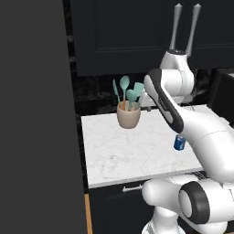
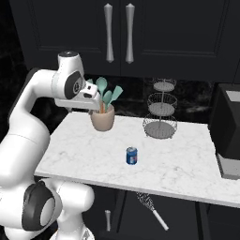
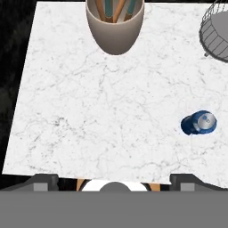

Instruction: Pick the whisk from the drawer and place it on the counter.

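Hovering high over the desk (image 3: 89,124), we judge the reach not begun; whisk (image 2: 151,208) lies in the drawer (image 2: 187,222), lower frame. Fingers' spread: cannot tell, holding nothing visible.

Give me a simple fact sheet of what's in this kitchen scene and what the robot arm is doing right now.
whisk: lying in the open drawer below the counter edge, untouched
counter: white marble slab
on counter: beige utensil cup with teal utensils, blue can standing upright, wire basket stand
end effector: raised above the counter near the cup, holding nothing
upper cabinets: dark, doors closed
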